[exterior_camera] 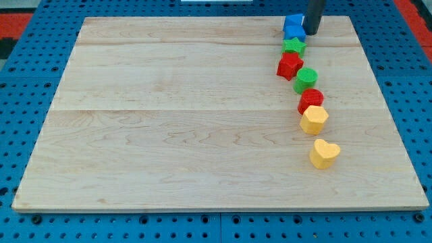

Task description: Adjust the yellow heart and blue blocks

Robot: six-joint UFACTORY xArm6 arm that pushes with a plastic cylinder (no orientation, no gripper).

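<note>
The yellow heart lies at the view's lower right, a little apart from the chain above it. Two blue blocks sit at the view's top right: one blue block against the board's top edge and a second blue block just below it, touching. My tip stands right beside them on their right side, touching or nearly touching the lower blue block. The rod rises out of the view's top.
A chain runs down from the blue blocks: green star, red star, green round block, red block, yellow hexagon. The wooden board rests on a blue pegboard table.
</note>
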